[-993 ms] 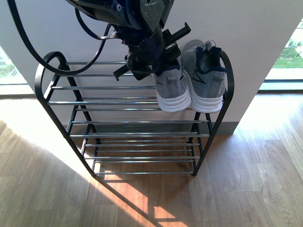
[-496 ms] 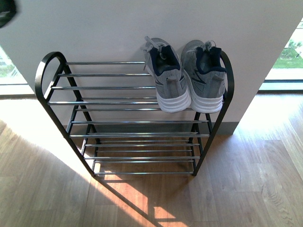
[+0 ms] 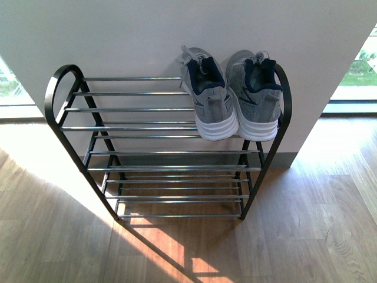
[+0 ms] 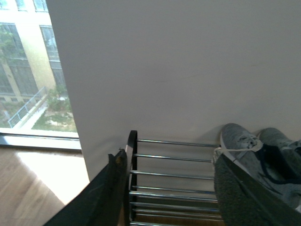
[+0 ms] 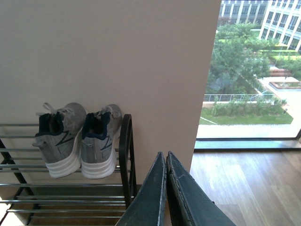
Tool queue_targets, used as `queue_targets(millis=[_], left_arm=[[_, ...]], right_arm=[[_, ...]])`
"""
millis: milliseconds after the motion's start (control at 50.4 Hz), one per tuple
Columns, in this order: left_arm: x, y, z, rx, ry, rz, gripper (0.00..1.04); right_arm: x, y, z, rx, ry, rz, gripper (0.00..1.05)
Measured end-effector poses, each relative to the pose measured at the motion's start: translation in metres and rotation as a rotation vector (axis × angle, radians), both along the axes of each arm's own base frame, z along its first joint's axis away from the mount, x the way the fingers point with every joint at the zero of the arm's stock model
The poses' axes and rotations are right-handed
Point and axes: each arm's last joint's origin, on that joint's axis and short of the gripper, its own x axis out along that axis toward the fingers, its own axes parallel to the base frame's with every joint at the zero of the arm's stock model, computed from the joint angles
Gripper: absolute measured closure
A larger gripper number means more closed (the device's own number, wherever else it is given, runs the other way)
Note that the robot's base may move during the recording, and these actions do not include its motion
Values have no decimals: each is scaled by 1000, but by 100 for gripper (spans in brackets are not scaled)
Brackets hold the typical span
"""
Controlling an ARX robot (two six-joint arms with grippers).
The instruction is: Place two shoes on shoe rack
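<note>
Two grey knit sneakers with white soles, the left shoe [image 3: 209,94] and the right shoe [image 3: 254,94], stand side by side, heels forward, on the top tier of the shoe rack [image 3: 147,127] at its right end. Neither arm shows in the front view. In the left wrist view my left gripper [image 4: 169,162] is open with nothing between its fingers, up above the rack [image 4: 174,175], the sneakers [image 4: 249,150] off to one side. In the right wrist view my right gripper [image 5: 165,155] is shut and empty, beside the rack's black end frame [image 5: 125,155] and apart from the sneakers [image 5: 77,139].
A pale wall [image 3: 177,29] stands right behind the rack. Wood floor [image 3: 306,236] spreads in front and to the right. Floor-height windows [image 5: 254,70] flank the wall on both sides. The rack's lower tiers [image 3: 177,188] hold nothing.
One second ago my left arm hung over the left sneaker on the top tier. It has since withdrawn upward out of the front view, and both sneakers rest on the rack.
</note>
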Motion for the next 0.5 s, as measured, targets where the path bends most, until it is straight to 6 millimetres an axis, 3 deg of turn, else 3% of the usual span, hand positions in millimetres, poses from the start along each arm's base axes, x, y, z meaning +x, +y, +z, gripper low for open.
queue_targets(millis=[338,496], left_arm=[[-24,16,-17,37,-2,3,104],[-35,27,-24,42,-1,-13,104]], right_arm=[[0,0,0,0,0,0,103],[0,0,0,0,0,0,103]])
